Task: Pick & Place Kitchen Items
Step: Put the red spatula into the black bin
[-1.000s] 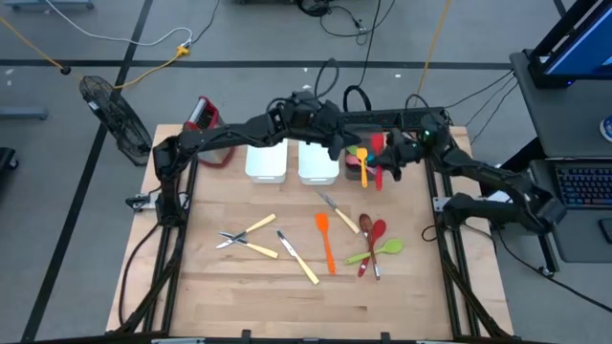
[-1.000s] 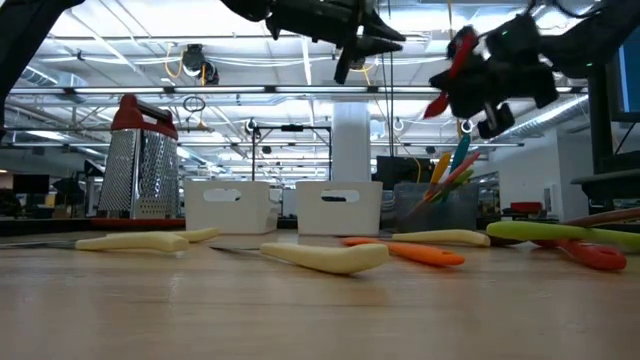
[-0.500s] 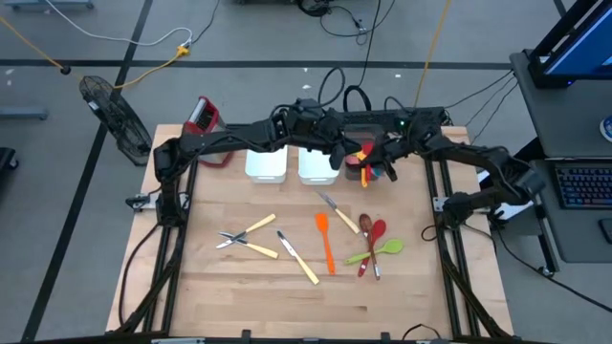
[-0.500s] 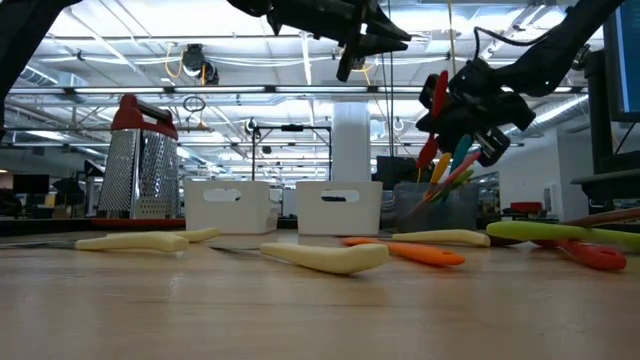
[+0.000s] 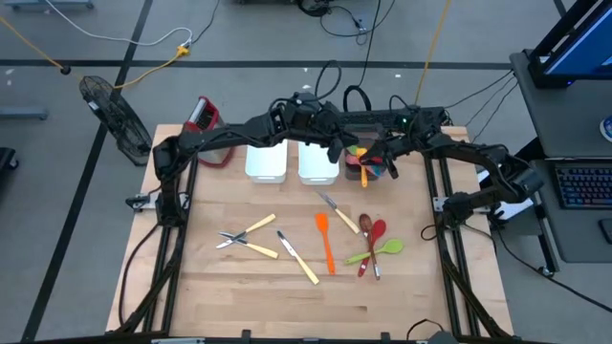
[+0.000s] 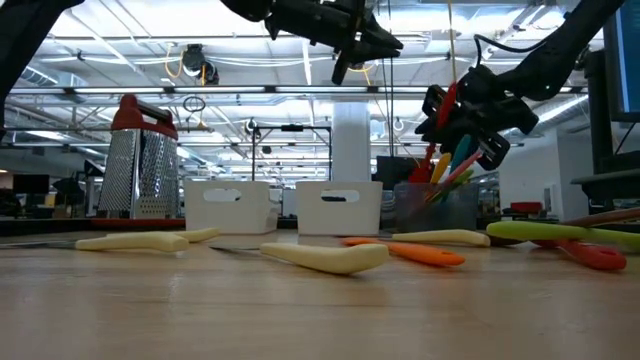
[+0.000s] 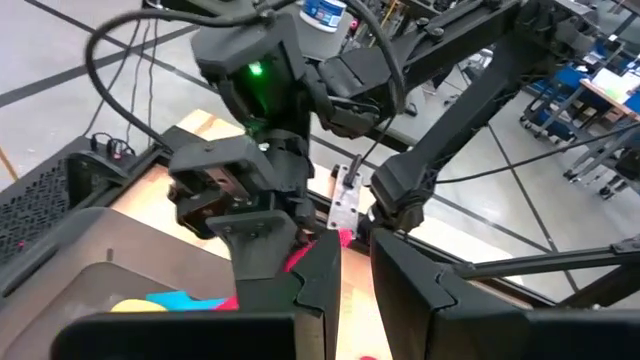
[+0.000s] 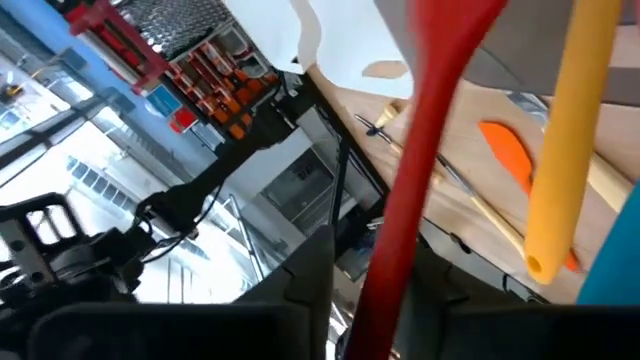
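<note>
My right gripper (image 6: 462,112) is above the dark bin (image 6: 436,206) at the table's far right and is starting to let go of a red utensil (image 6: 443,108). The bin holds yellow, blue, green and orange utensils (image 5: 363,158), standing on end. My left gripper (image 6: 352,48) hangs higher, above the dark bin, shut and empty. More utensils lie flat on the table nearer me: an orange spatula (image 5: 325,239), a green spoon (image 5: 381,250), a red spoon (image 5: 374,236) and yellow-handled pieces (image 5: 247,235). My right gripper has the red utensil's long handle (image 8: 425,150) between its two loosening fingers, which lie across it and come slanting down from the table's right. The utensil is lifted and tilted. Its lower end (image 6: 428,160) reaches among the utensils in the dark bin.
Two white bins (image 5: 266,162) (image 5: 317,162) stand left of the dark bin. A red-topped metal grater (image 6: 140,155) stands at the far left. The near half of the table in front of the loose utensils is bare wood.
My right gripper has gone down and toward the table's left, to just over the dark bin, carrying the red utensil. The utensil has come down with it, so its lower end now sits among the utensils in the bin.
</note>
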{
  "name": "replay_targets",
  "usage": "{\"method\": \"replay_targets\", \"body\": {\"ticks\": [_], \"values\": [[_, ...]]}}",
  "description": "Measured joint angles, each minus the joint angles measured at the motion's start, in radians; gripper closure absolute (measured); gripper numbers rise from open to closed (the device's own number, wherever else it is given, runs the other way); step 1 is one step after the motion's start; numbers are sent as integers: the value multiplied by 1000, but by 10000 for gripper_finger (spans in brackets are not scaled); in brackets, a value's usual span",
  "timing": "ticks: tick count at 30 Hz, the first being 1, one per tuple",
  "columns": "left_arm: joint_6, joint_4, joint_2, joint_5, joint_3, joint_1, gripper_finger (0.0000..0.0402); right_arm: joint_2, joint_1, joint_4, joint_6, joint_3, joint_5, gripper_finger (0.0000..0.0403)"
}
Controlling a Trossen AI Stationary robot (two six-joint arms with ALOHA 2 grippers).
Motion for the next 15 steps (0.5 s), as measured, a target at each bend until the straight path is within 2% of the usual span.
{"method": "replay_targets", "body": {"ticks": [6,15], "values": [[2,0,0,30,0,21,339,17,-18,1,-9,-1,3,293],[16,1,0,50,0,32,339,17,-59,47,-126,-1,44,287]]}}
